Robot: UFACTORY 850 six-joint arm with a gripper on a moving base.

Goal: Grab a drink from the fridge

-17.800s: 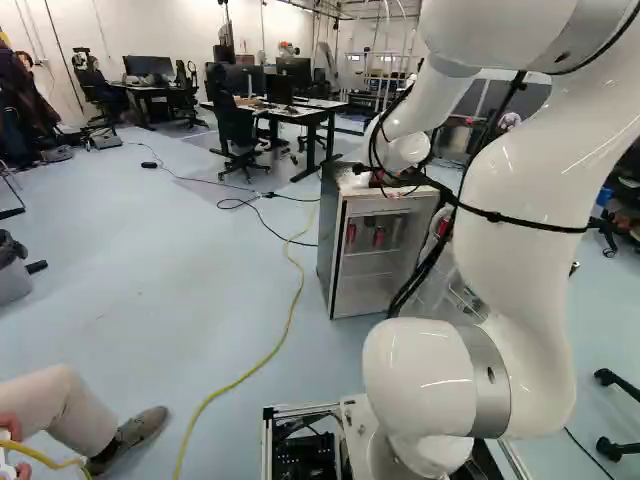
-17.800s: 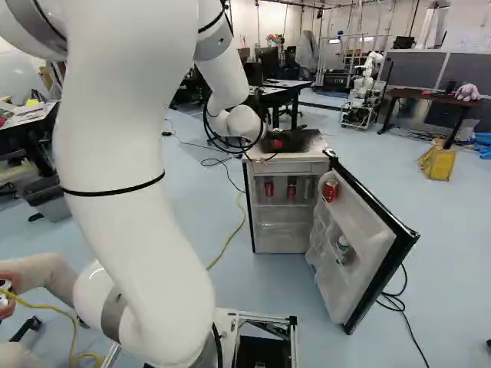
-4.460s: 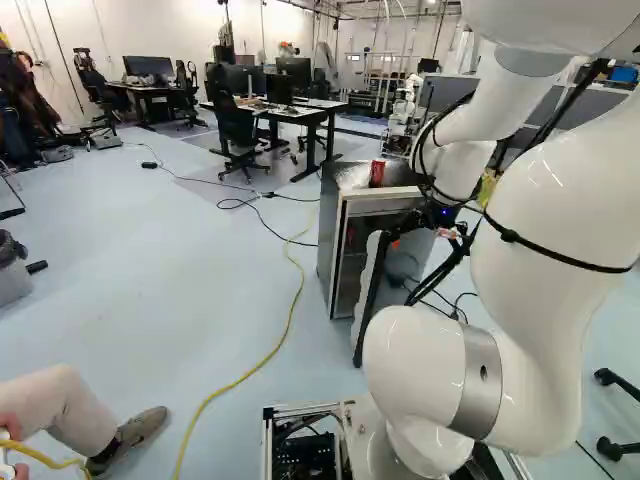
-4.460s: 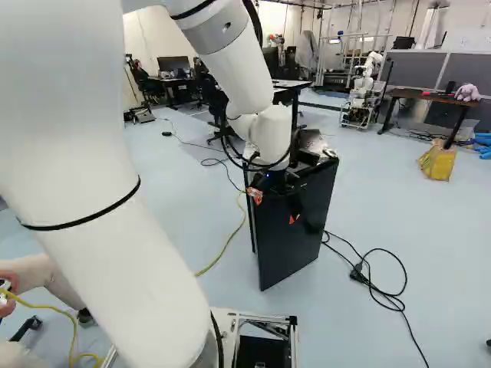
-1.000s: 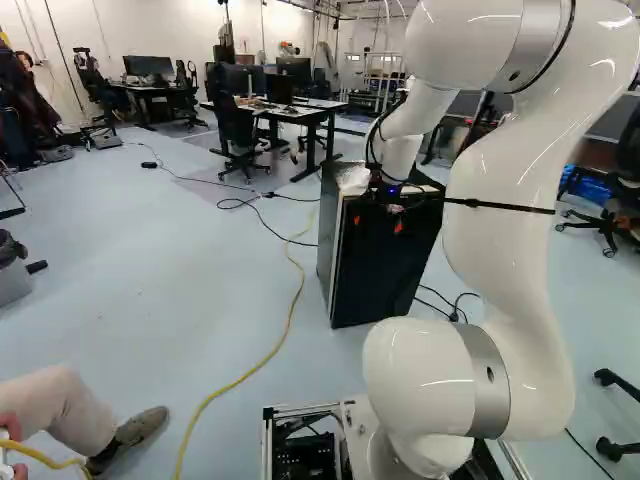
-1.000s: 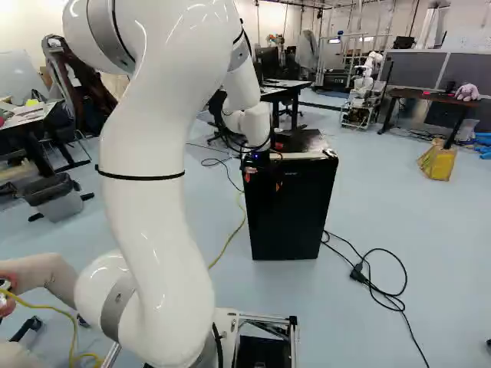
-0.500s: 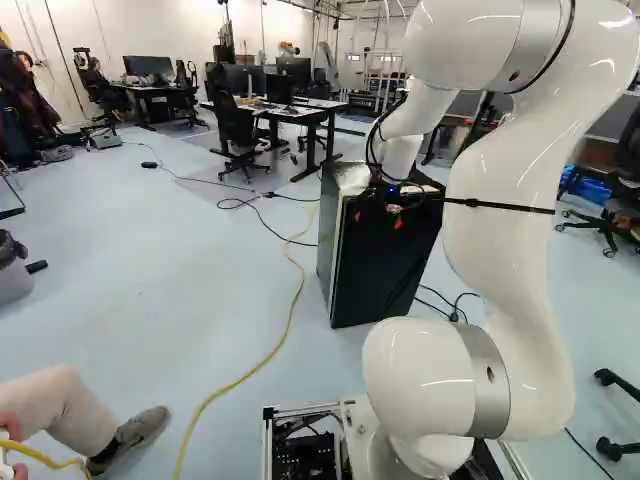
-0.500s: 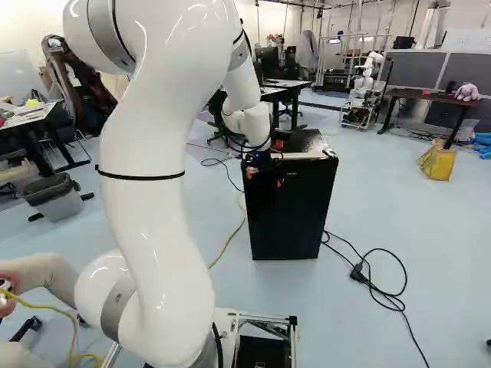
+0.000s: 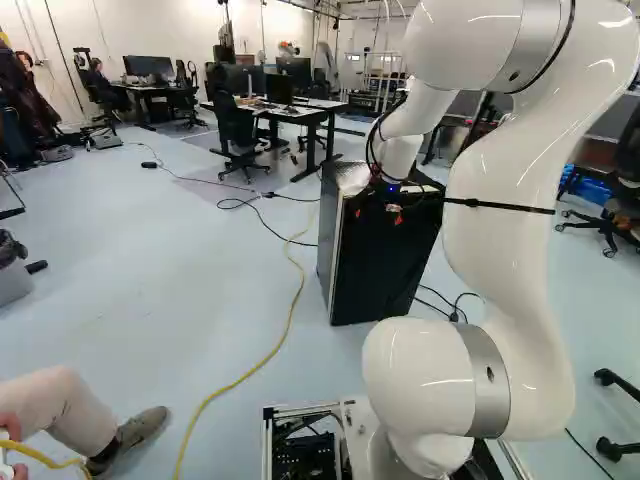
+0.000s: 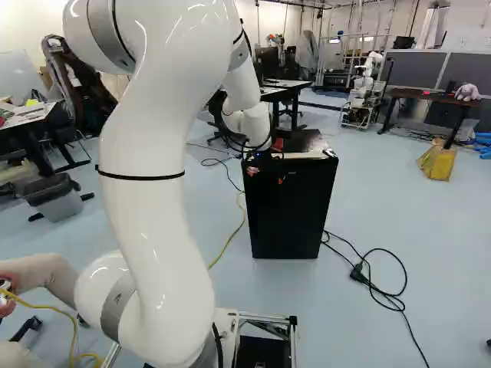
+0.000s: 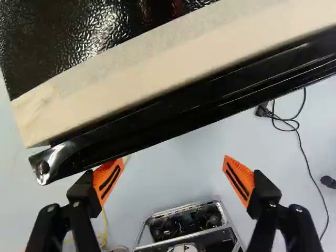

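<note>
At the front of the fridge's top edge my gripper (image 9: pixel 378 213) hangs in the left base view. In the wrist view the gripper (image 11: pixel 174 179) is wide open, nothing between its orange pads, just beyond the black door's upper edge (image 11: pixel 210 94). The fridge (image 10: pixel 288 207) has its black door across the front, standing against the body or nearly so, and its inside is hidden. A red object (image 10: pixel 277 144), probably a can, shows on the fridge top behind the gripper. No drinks inside are visible.
Black cables (image 10: pixel 380 295) lie on the floor right of the fridge, and a yellow cable (image 9: pixel 290 320) runs left of it. A person's leg (image 9: pixel 60 410) is near the base at the left. Another robot (image 10: pixel 368 73) stands far back.
The fridge door stood open with cans visible inside, was partway round later, and now covers the front. Over the last second the gripper has shifted slightly upward at the door; the base has not moved.
</note>
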